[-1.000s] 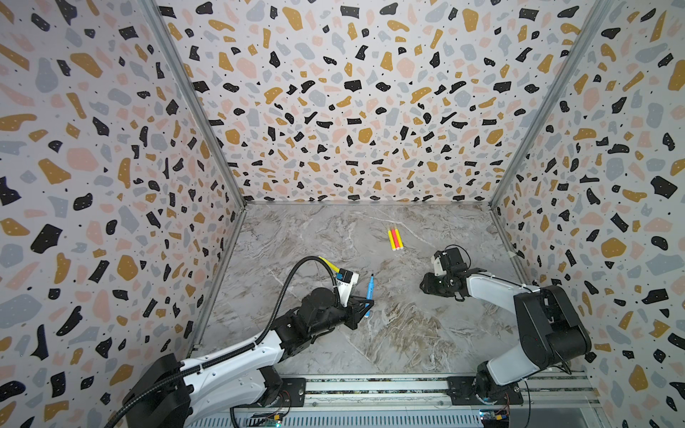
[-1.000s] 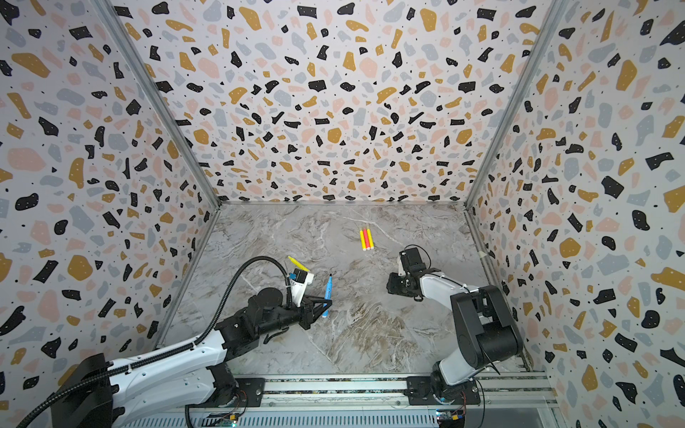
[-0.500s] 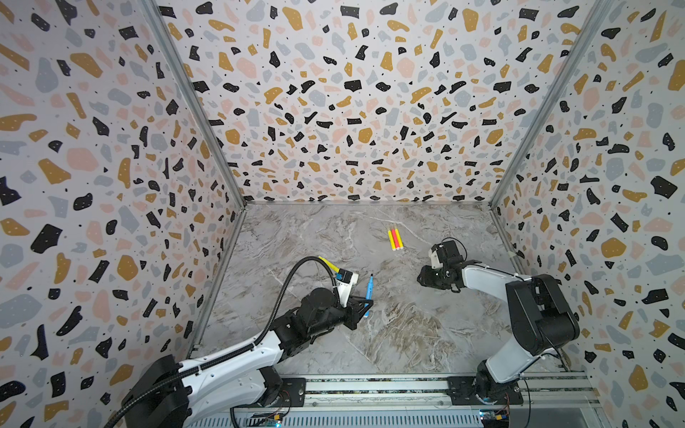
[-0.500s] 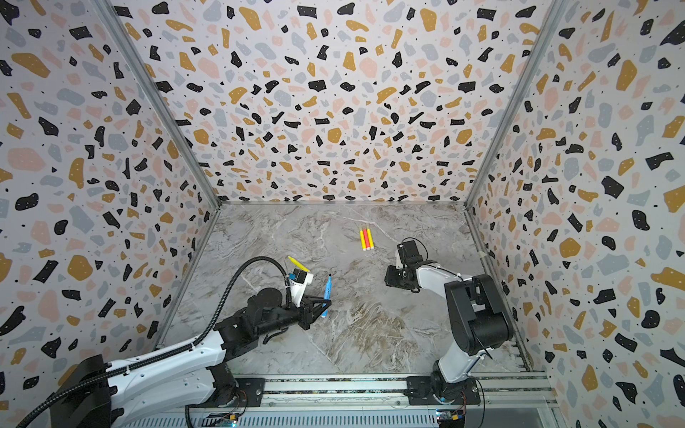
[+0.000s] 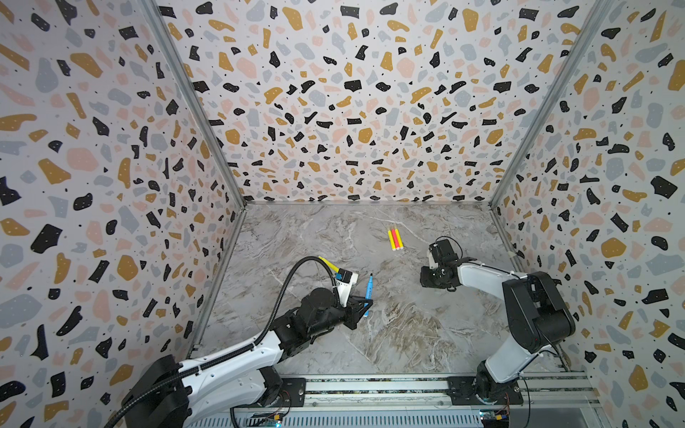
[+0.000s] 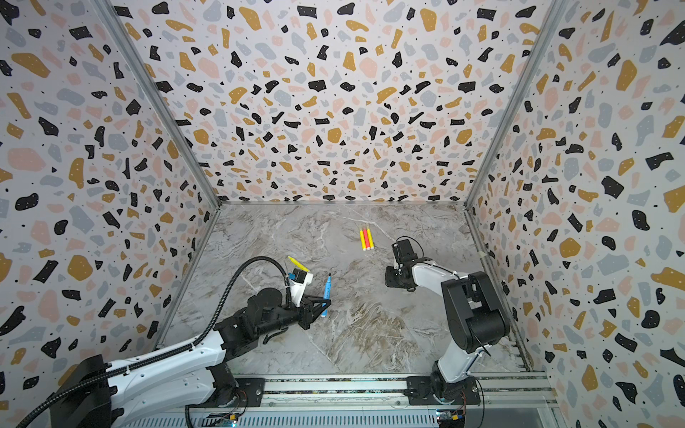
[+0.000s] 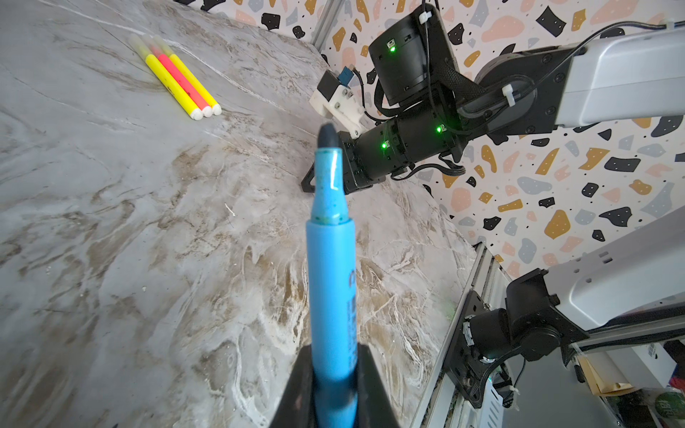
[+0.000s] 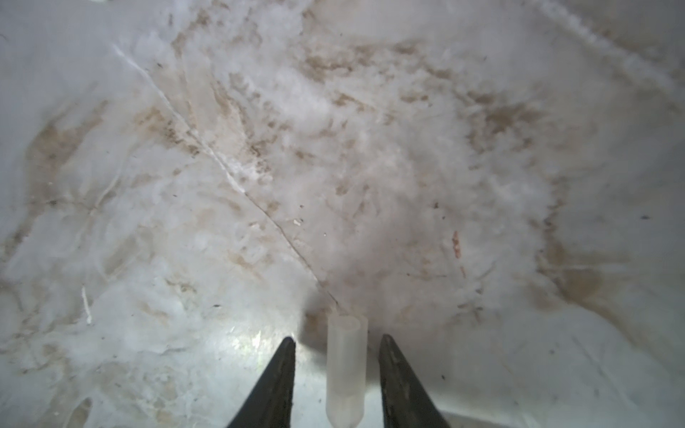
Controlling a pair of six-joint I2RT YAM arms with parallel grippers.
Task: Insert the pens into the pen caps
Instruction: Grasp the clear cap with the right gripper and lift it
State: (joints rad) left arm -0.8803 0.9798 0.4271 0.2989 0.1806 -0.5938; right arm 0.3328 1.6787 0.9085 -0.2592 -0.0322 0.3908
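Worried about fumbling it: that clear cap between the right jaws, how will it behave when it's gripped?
The cap is a round tube on the hard table, so an off-centre touch would probably roll it. It looks thin and translucent, likely light and easily knocked away. Its smooth wall may slip unless both jaws meet it evenly.

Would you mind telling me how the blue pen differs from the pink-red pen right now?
The blue pen is clamped in the left gripper above the table, while the pink-red pen lies flat on it between two yellow pens. The blue pen's dark tip is bare, whereas the pink-red pen seems to wear a translucent cap. Both are short, slim markers.
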